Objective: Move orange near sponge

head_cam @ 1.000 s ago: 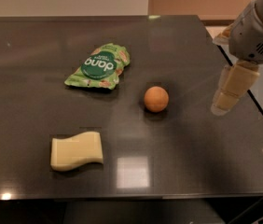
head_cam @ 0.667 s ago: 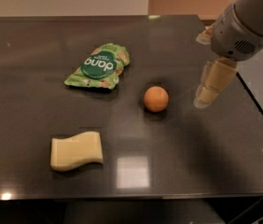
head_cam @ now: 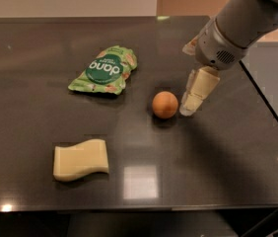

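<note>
The orange (head_cam: 165, 104) is a small round fruit resting on the dark table (head_cam: 218, 157), right of centre. The sponge (head_cam: 80, 160) is a pale yellow wavy-edged block lying at the front left, well apart from the orange. My gripper (head_cam: 192, 100) hangs down from the arm at the upper right, its cream tips just right of the orange and close to its side. It holds nothing.
A green snack bag (head_cam: 104, 69) lies behind and left of the orange. The table's right edge (head_cam: 267, 107) runs diagonally close behind the arm. A bright light reflection sits on the tabletop at the front centre.
My gripper has moved left and a little forward, from near the table's right edge to just beside the orange. The orange, sponge and bag have not moved.
</note>
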